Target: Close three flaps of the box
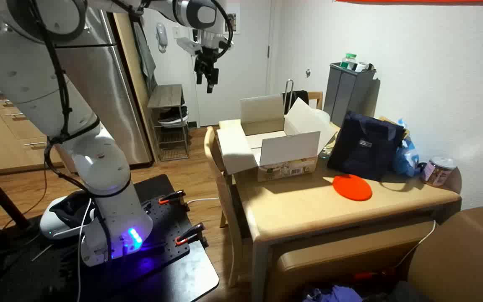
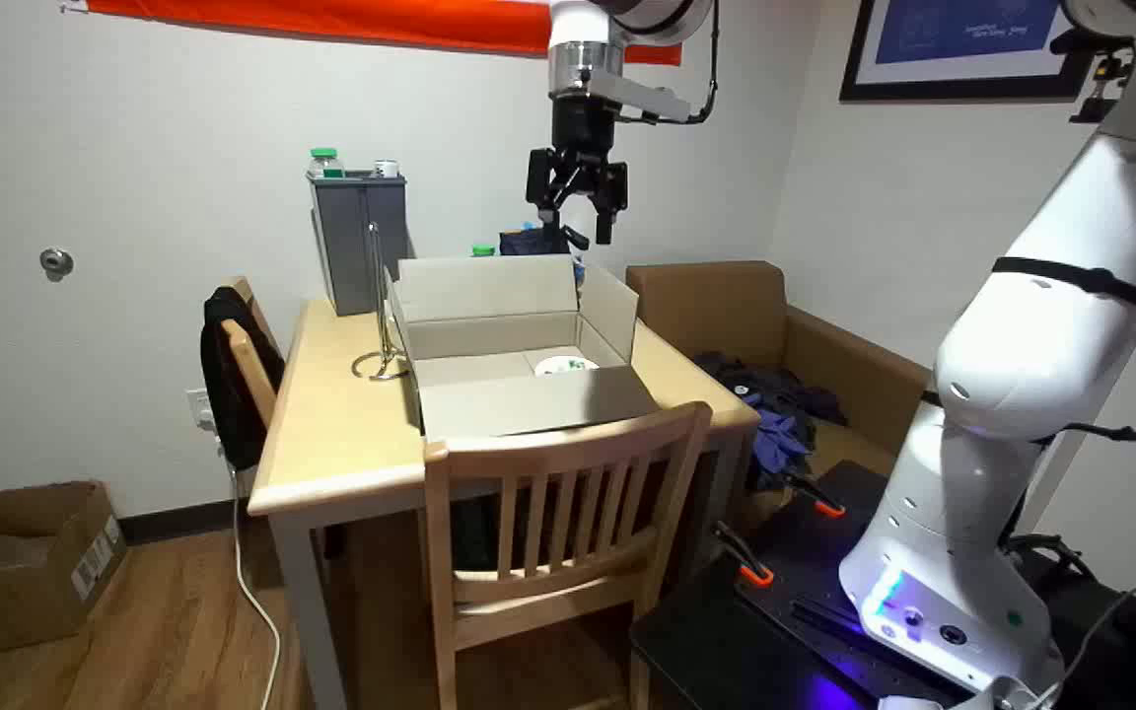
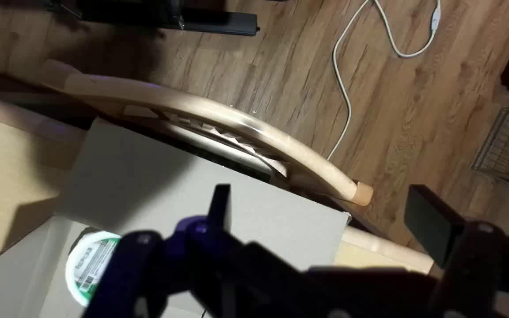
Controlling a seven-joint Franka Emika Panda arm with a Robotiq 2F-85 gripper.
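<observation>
Four flaps (image 1: pixel 290 149) open, and the gripper (image 2: pixel 577 235) hangs wide

Here's the box (image 1: pixel 287 168), right of centre in an exterior view, close to the left edge of the table (image 1: pixel 292 209), and its left flap (image 1: pixel 235 149) slopes out past that edge toward a chair (image 1: pixel 227 205); touching or not, can't tell! Upper middle, the gripper's jaws stand well apart, clear of the flaps, while the table stretches from the box down to its near edge. Count along: four flaps, two chairs, two orange-tipped clamps (image 1: pixel 192 232) at lower left, one red disc (image 1: pixel 352 187) at lower right. Inside the box, one white tub (image 2: pixel 566 365) marked with green. Upper right, a grey bin (image 1: pixel 344 92) carries a green-capped bottle (image 1: pixel 349 61); and lower left in an exterior view, one brown carton (image 2: pixel 16 611), its inside hard to read.
</observation>
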